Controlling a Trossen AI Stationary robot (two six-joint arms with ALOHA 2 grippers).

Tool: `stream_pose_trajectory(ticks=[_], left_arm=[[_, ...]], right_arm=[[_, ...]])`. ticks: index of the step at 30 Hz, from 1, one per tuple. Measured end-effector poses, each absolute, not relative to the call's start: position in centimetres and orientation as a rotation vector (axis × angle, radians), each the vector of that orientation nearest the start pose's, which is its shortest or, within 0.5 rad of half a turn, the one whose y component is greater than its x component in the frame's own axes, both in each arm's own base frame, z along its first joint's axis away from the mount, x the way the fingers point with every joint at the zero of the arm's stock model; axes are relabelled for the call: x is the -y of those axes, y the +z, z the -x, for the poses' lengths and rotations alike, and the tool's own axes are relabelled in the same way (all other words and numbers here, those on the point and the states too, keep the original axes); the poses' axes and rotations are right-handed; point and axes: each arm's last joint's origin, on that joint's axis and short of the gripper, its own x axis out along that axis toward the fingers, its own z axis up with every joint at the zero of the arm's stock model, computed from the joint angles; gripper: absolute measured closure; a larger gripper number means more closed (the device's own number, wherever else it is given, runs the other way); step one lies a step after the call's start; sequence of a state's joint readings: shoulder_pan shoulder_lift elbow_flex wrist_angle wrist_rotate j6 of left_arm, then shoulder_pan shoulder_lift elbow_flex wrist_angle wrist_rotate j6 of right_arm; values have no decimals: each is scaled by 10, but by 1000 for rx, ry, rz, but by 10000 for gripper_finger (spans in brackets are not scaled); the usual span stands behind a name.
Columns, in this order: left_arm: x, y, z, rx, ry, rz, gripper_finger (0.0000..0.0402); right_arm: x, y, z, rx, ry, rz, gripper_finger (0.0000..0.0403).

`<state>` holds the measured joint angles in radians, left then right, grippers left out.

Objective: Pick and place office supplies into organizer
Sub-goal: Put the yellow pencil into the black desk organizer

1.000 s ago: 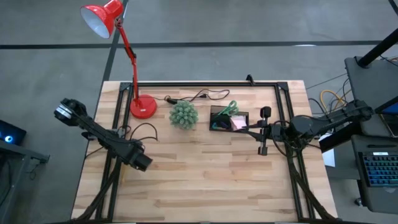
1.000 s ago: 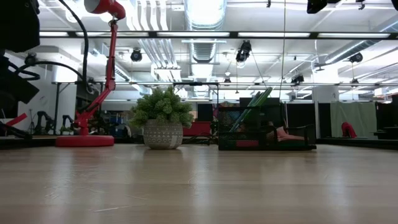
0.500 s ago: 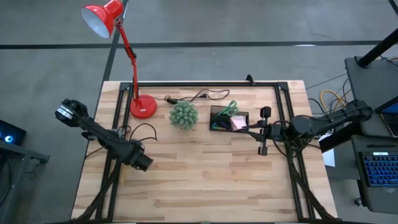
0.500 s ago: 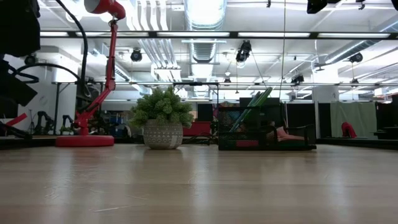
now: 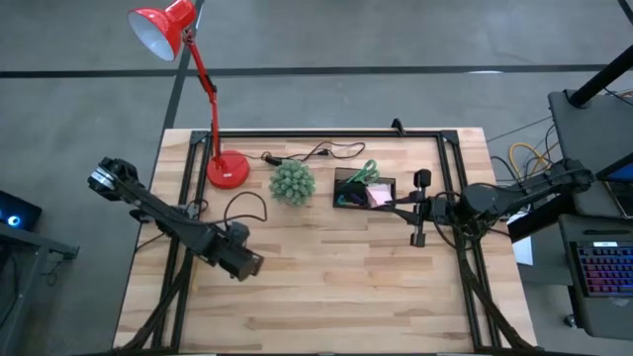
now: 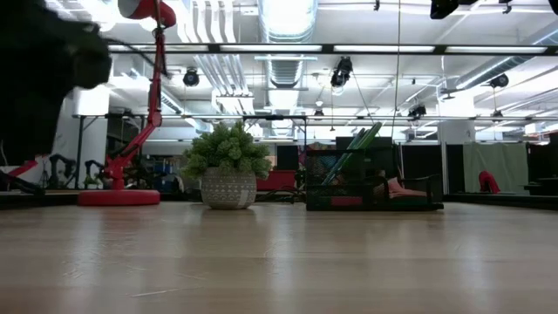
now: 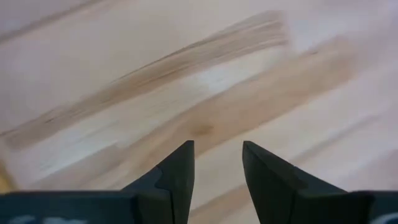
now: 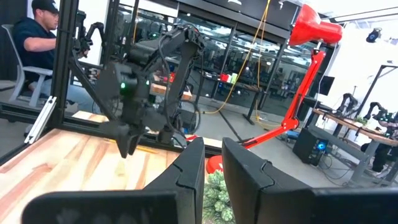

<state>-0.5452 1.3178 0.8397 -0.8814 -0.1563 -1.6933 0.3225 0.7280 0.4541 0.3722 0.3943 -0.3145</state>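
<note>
My left fingers [image 7: 217, 171] hang just above bare wood, a clear gap between them and nothing in it. From overhead that left gripper [image 5: 247, 265] sits over the open middle-left of the desk [image 5: 326, 287], close to a yellow pencil-like item on the wood by the left rail.

Farther across, my right gripper [image 5: 404, 206] rests just beside the organizer [image 5: 364, 190], on its right. Past my right fingers [image 8: 214, 168] I see only a narrow slit between them, nearly pressed together, and nothing pinched there.

The organizer stands near the back of the desk, just right of the fuzzy green plant [image 5: 293, 183]. The green-handled scissors [image 5: 367, 172] stick up out of it, the pink sticky-note pad [image 5: 379, 196] lies in its right-hand part, and something blue-green shows in the left, too small for me to name. At desk height the scissors [image 6: 361, 144] lean up out of the black box [image 6: 370, 183].

Beyond that are the red lamp [image 5: 194, 69] and its cable [image 5: 312, 153] along the back edge. A seated person [image 8: 38, 43] shows in the room behind.

I find that yellow item still loose on the wood. So I judge the job is not finished: the yellow item is still outside the organizer, and neither hand carries anything.
</note>
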Motion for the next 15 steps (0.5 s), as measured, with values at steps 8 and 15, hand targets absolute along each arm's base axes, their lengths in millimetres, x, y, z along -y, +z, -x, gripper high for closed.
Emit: stream_pose_trajectory(ticks=[8, 15], left_arm=[[78, 218, -179, -1255, 1076, 845, 281], [66, 208, -170, -1419, 1150, 875, 281]], right_arm=[[-43, 280, -164, 85, -86, 278, 355], [-43, 281, -164, 86, -87, 281, 355]])
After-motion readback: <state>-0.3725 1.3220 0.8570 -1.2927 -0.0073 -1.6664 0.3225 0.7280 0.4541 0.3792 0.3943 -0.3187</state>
